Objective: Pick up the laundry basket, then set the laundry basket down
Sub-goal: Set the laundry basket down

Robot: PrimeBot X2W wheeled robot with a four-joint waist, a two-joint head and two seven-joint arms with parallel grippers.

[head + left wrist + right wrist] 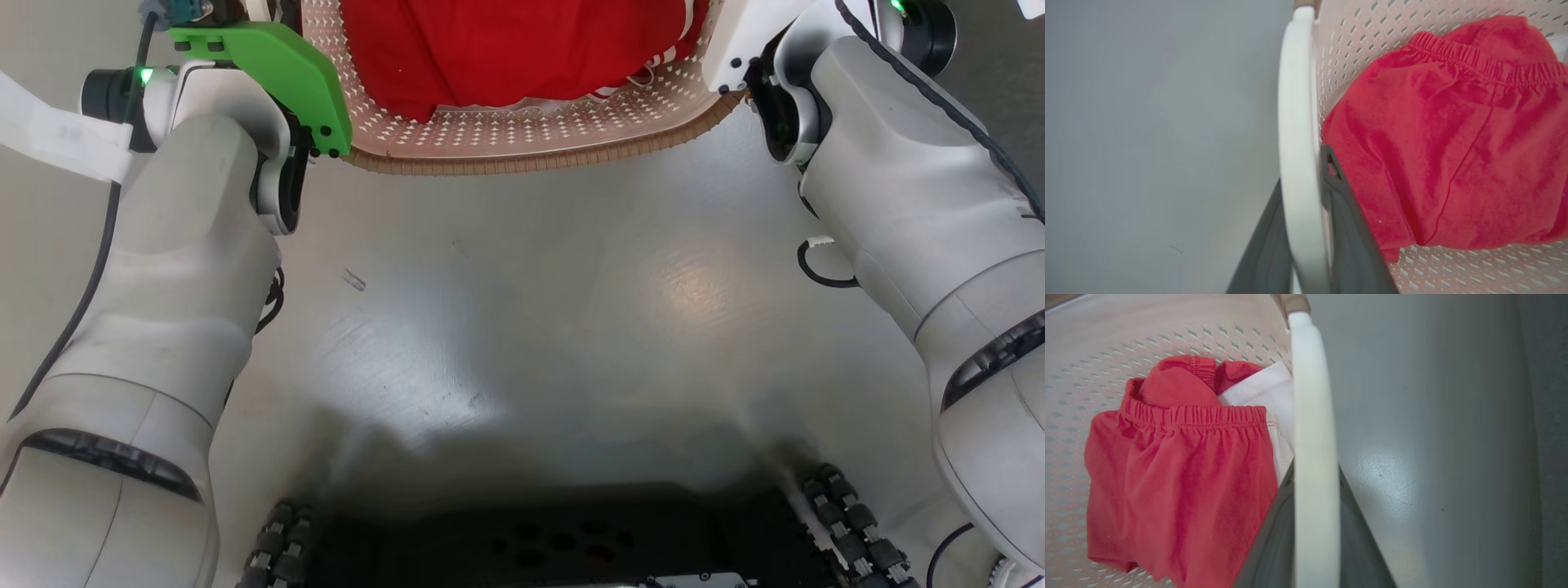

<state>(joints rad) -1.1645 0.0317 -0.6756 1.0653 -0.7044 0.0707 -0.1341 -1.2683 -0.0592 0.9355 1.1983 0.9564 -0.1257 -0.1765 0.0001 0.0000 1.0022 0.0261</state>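
I've got my left gripper (1305, 171) and right gripper (1314, 475) each clamped on one of the two white handles (1297, 102) of the one laundry basket (506, 160), with open floor (522, 327) on its near side.

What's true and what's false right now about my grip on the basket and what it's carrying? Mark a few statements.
1. The left gripper has its fingers on either side of a white handle of the laundry basket. True.
2. The basket holds nothing. False: a red garment lies inside, with a white cloth next to it.
3. The right gripper hangs away from the basket. False: its fingers flank the second handle.
4. The basket's rim is brown and ribbed. True.
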